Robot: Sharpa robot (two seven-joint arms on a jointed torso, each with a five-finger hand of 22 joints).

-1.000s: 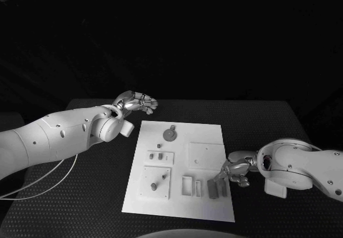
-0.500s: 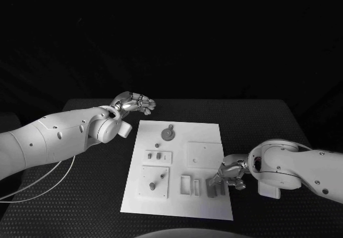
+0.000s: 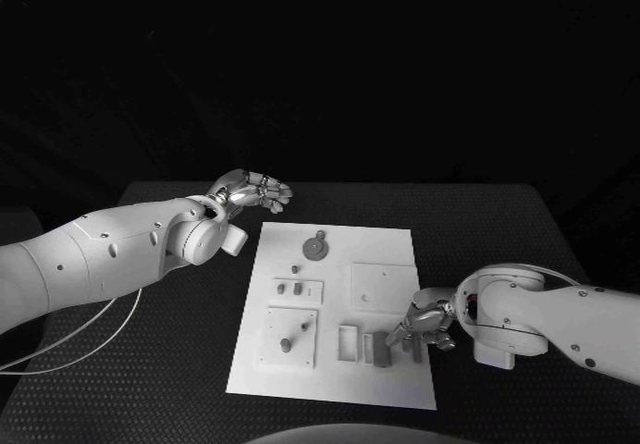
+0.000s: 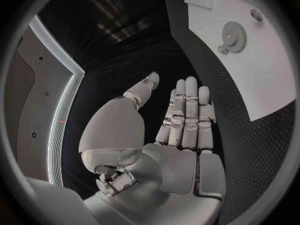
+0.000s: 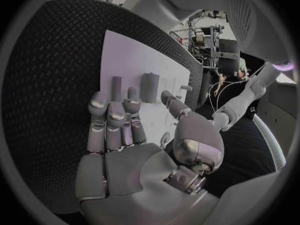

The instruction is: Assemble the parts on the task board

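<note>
Parts (image 3: 380, 350) nearest the right hand are two dark blocks lying flat near the board's near right corner, just inside its right edge; in the right wrist view they show as a slim bar (image 5: 116, 89) and a wider block (image 5: 149, 87) just past the fingertips. The board (image 3: 387, 250) lies in the middle of the table (image 3: 160, 370), long axis running near to far.

The right hand (image 3: 422, 321) sits at the board's right edge, fingers reaching inward over the blocks. Its fingers are extended and close together, the thumb set apart, and nothing lies between them; whether a fingertip touches a block cannot be told. The blocks lie just ahead of the fingers, toward the board's middle, and lie flat with their long axes running near to far, so the coming grasp probably turns on bringing thumb and fingers to opposite faces of one block. Just left of them are two white slotted frames (image 3: 348, 343), likely the seats for the blocks.

Farther in, toward the left edge, a plate holds a small peg (image 3: 286, 346), and beyond it another plate (image 3: 298, 292) carries two short pegs. A gear (image 3: 316, 247) lies near the far edge.

The left hand (image 3: 252, 192) hovers off the board's far left corner, fingers straight, holding nothing, well apart from the blocks. The right hand is clearly the nearer one.
</note>
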